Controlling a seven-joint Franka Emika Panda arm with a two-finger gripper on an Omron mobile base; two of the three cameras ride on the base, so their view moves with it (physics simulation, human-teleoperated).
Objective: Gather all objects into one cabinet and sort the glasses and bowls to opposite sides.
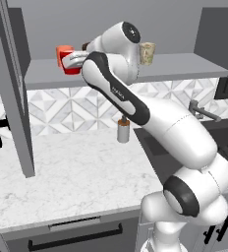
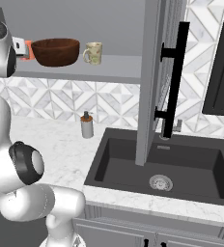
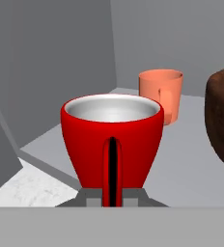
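My gripper [image 3: 112, 197] is shut on the handle of the glossy red cup [image 3: 112, 140], which stands upright at the front left of the grey cabinet shelf [image 1: 185, 66]. From the left base view the red cup [image 1: 63, 55] sits at the end of my gripper [image 1: 71, 62]. Just behind it is the orange cup [image 3: 161, 94], beside the big brown wooden bowl [image 3: 222, 120]. In the right base view the bowl [image 2: 56, 51] stands mid-shelf, with the orange cup [image 2: 29, 50] peeking out at its left and the beige patterned cup [image 2: 93, 53] at its right.
The cabinet's glass doors hang open: one at the left [image 1: 13, 98], one with a long black handle [image 2: 174, 82] over the dark sink [image 2: 157, 164]. A white soap dispenser [image 2: 87, 125] stands on the marble counter [image 1: 71, 172] by the backsplash. A faucet [image 1: 202, 110] is at the right.
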